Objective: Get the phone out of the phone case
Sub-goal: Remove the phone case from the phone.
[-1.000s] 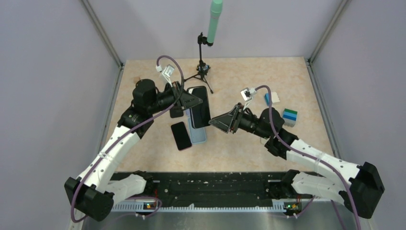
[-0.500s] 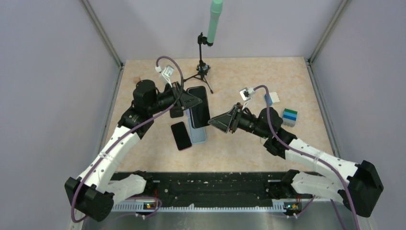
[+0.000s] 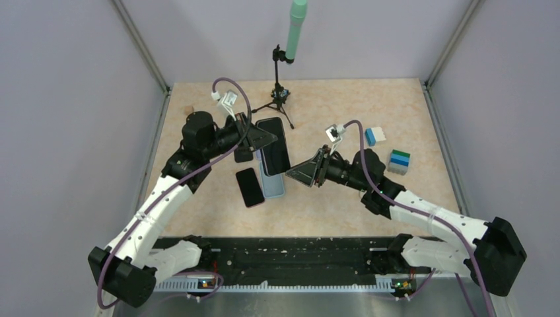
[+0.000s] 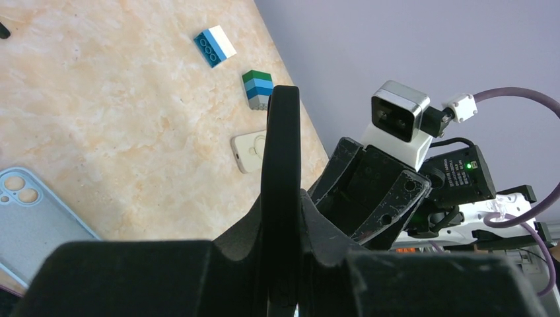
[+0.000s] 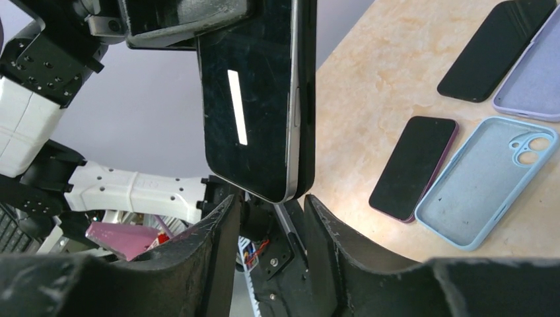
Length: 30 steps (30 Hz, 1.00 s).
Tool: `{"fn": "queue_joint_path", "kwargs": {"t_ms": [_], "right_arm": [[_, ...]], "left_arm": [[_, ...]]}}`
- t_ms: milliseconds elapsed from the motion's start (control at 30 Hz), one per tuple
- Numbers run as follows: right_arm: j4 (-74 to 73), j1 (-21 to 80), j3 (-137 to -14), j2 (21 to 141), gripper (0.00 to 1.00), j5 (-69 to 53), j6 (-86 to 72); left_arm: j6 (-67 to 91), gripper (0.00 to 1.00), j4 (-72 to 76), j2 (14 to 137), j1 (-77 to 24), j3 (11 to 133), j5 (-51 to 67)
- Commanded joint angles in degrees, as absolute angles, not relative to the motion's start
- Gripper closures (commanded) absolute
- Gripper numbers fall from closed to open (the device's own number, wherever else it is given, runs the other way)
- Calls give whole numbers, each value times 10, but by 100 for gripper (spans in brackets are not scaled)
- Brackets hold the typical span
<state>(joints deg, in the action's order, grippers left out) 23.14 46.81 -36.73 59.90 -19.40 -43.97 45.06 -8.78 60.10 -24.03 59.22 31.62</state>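
Above the tabletop [image 3: 343, 205], hold the left jaws clamped firm on the raised phone [image 5: 254, 99]. Slide the parted right jaws, empty and just under its lower corner, onto the dark strip [image 5: 307, 99] behind the silver edge [image 5: 291, 99] alone, peeling it off the back rather than tugging the whole handset. Hard to tell whether that strip is truly the phone case, and impossible to see where the left grip meets the glass.

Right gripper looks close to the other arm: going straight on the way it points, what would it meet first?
The phone held by the left gripper; its lower corner sits just ahead of the right gripper, between the open fingers, though depth is unclear.
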Motion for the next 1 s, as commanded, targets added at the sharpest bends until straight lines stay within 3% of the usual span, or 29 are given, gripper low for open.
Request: {"fn": "queue_joint_path", "kwargs": {"t_ms": [0, 133, 233, 567, 967], "right_arm": [[289, 468, -363, 596, 64, -211, -444], [269, 468, -364, 586, 66, -195, -437], [260, 469, -364, 582, 61, -185, -438], [312, 468, -365, 592, 62, -209, -466], [385, 469, -366, 621, 62, -242, -501]], "left_arm": [[457, 100, -20, 585, -240, 594, 317], [450, 100, -25, 585, -240, 594, 316], [450, 100, -26, 586, -240, 594, 317], [476, 100, -5, 590, -240, 592, 357], [536, 100, 108, 597, -241, 565, 445]]}}
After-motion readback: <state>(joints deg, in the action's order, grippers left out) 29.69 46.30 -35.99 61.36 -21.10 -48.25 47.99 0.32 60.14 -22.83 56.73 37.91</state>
